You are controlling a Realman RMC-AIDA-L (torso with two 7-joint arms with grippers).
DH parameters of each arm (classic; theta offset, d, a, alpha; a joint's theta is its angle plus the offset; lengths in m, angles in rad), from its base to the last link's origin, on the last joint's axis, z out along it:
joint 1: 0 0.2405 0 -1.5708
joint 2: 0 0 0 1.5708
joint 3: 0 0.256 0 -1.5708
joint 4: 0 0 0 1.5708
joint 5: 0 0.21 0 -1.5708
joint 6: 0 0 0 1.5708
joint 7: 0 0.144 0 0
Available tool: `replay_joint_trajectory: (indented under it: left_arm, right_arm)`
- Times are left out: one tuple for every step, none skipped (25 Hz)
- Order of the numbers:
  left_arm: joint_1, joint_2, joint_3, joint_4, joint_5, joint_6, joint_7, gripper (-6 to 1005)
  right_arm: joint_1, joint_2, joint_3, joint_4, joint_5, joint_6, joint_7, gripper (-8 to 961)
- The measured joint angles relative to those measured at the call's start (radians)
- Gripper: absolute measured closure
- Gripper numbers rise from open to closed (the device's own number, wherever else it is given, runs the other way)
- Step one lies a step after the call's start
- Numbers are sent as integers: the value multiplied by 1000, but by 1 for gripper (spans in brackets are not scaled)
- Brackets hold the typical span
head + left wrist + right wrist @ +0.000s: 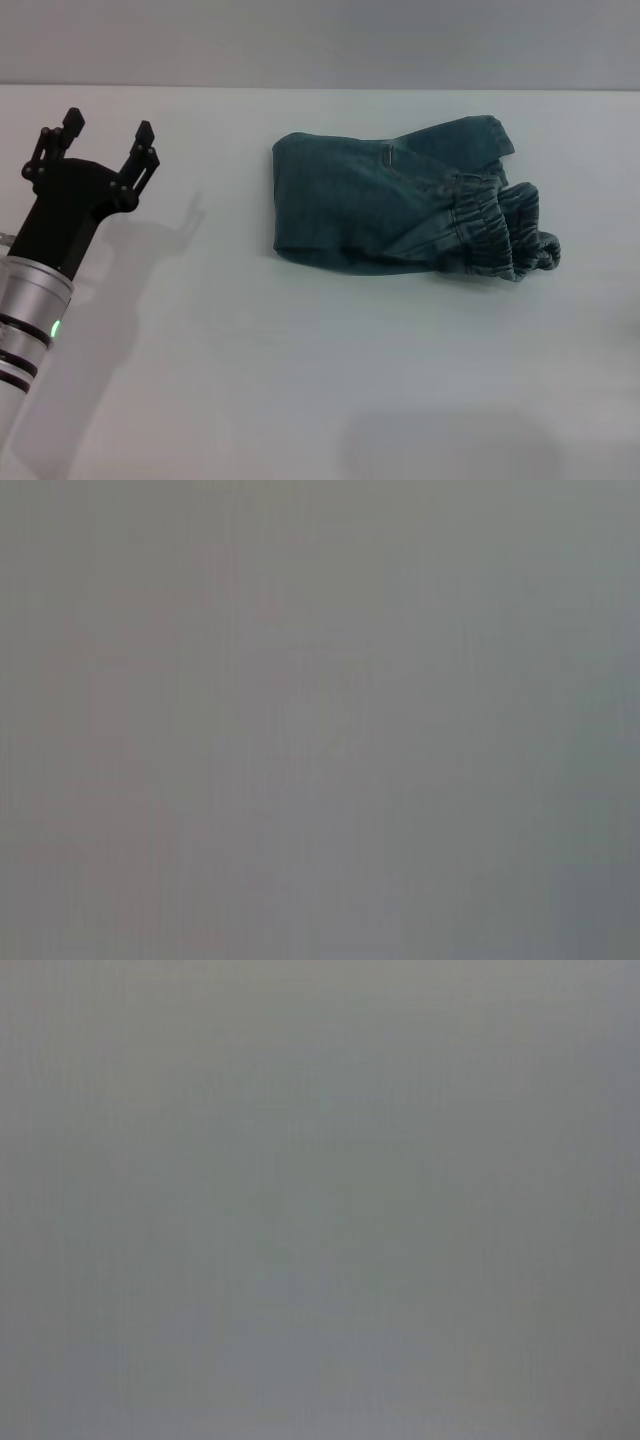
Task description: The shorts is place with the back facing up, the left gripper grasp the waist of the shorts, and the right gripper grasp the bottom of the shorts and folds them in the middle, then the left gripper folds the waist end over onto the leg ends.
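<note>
The blue denim shorts [380, 205] lie folded into a compact bundle on the white table, right of centre in the head view. Their gathered elastic waist [500, 228] rests on top at the bundle's right end. A straight stitched leg end [495, 135] pokes out at the far right corner. My left gripper [108, 142] hovers over the table's left side, well apart from the shorts, open and holding nothing. The right gripper is out of view. Both wrist views show only plain grey surface.
The white table [250, 380] runs to a far edge against a grey wall [320, 40]. A soft shadow lies on the table near the front right.
</note>
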Motion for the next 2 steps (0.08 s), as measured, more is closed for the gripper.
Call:
replay_joint_trajectory:
  left_arm:
    - [0, 0, 0, 1, 0, 0, 0, 200]
    - [0, 0, 0, 2, 0, -1, 0, 200]
  right_arm:
    - [0, 0, 0, 0, 0, 3, 0, 361]
    - [0, 0, 0, -1, 0, 6, 0, 361]
